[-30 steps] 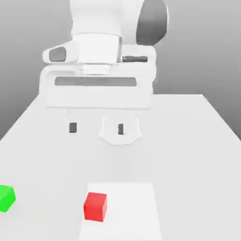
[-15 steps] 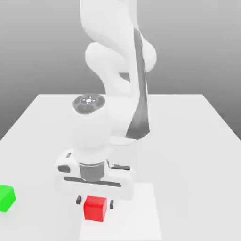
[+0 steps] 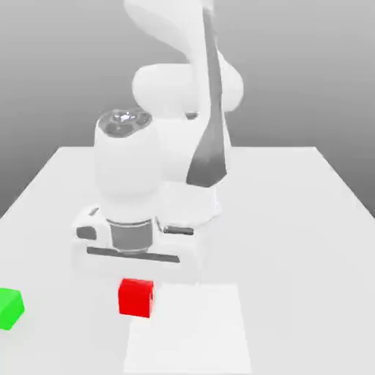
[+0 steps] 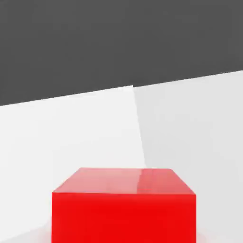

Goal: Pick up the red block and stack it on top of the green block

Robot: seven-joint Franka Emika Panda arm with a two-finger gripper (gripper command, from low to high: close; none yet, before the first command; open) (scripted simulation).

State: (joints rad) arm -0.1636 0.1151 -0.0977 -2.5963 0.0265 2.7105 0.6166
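In the exterior view, the red block (image 3: 136,297) is sitting at lower centre-left of the frame, directly beneath the white hand, with the jaws (image 3: 136,293) appearing to be pinching it, though the fingers themselves are hidden. The green block (image 3: 10,308) is resting on the white worktop (image 3: 293,220) at the lower left edge, well apart from the red one. In the hand view, the red block (image 4: 124,209) is filling the lower centre.
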